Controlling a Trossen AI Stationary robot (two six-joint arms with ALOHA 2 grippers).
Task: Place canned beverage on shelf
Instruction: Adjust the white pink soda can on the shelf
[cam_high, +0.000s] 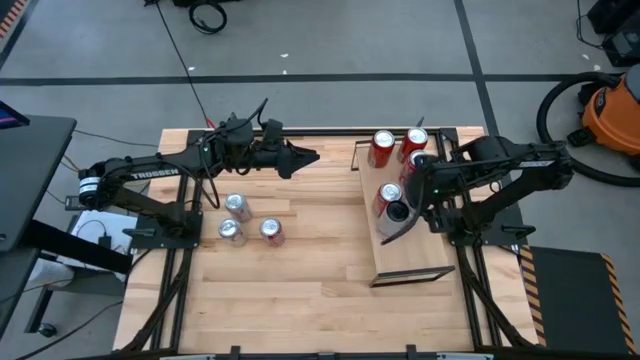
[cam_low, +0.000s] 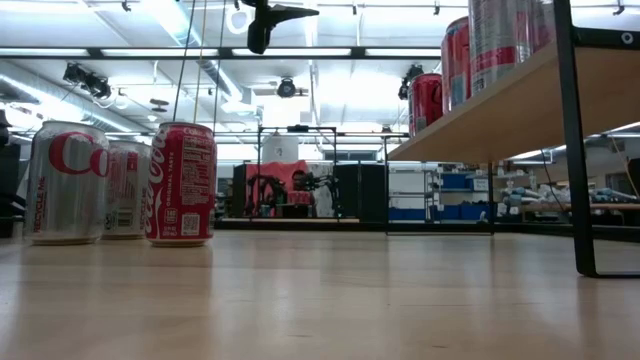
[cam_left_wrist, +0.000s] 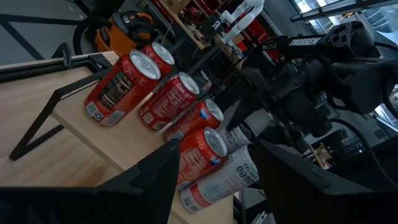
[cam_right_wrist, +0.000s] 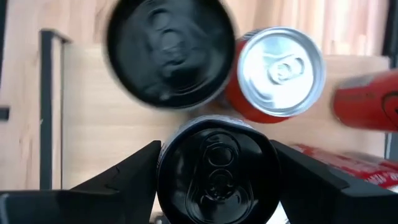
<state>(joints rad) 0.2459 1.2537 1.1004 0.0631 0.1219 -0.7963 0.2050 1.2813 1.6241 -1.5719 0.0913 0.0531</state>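
The right hand (cam_right_wrist: 216, 152) is over the shelf (cam_high: 410, 260) at the right side of the tabletop (cam_high: 300, 290), and it is grasping a dark-topped can (cam_high: 397, 212): in the right wrist view its two fingers lie against the left and right sides of this can, which stands upright with its top facing up. I judge that the step in hand is to set this can on the shelf board or to fix its place there. To do it well, the hand should keep the can straight up, put its base flat on a bare part of the board, and release only when the can rests with its full bottom on the wood. It should then go straight upward, because a red can (cam_high: 388, 198) stands just beside the held one, on its far side, and a sideways move could knock it over. Another dark-topped can (cam_right_wrist: 168, 53) shows blurred next to that red one. Two more red cans (cam_high: 381, 148) stand at the far end of the shelf. The near part of the board is free, so there is place. The left hand (cam_high: 305, 157) hovers released above the far middle of the tabletop, holding nothing. Three cans (cam_high: 237, 207) wait on the tabletop at the left, well apart from the shelf.
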